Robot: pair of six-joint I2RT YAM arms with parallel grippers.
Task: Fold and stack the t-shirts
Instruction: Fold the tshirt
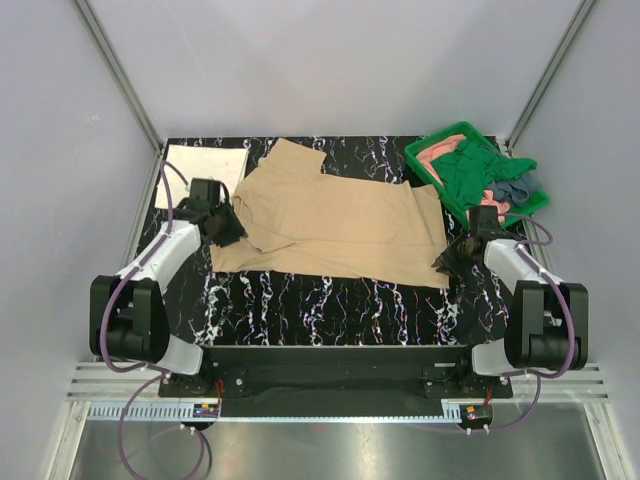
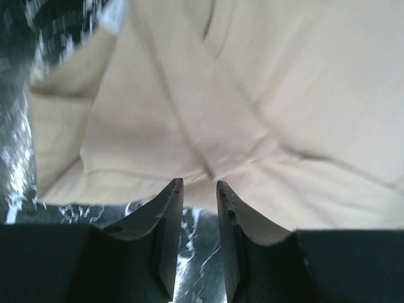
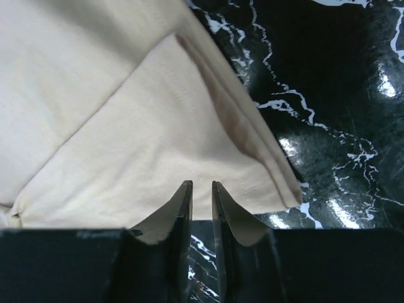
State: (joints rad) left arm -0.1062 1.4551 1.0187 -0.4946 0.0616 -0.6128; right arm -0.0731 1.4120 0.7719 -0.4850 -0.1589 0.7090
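Tan t-shirt (image 1: 340,225) lies spread flat mid-table (image 1: 320,300), long axis left-right, hem end right, collar/sleeve end left. Left gripper (image 1: 222,225) sits at the shirt's left edge and right gripper (image 1: 452,258) at its near-right corner, so each arm is nearest its own end and the cloth lies between them, just ahead of both sets of tips. Left wrist view: fingers (image 2: 167,202) slightly apart, nothing between them, cloth edge starting right at the tips with creases fanning away. Right wrist view: fingers (image 3: 177,202) a narrow slit apart, also empty, folded hem corner just beyond and to the right. Only the top view shows the rest: cream-white t-shirt (image 1: 205,165) folded at far left, and the green tray (image 1: 425,150) at far right holding the dark green t-shirt (image 1: 475,172), salmon-pink t-shirt (image 1: 437,152) and grey-blue t-shirt (image 1: 515,188), all bunched. Judgement: the next grab needs both tips pushed forward onto the edge.
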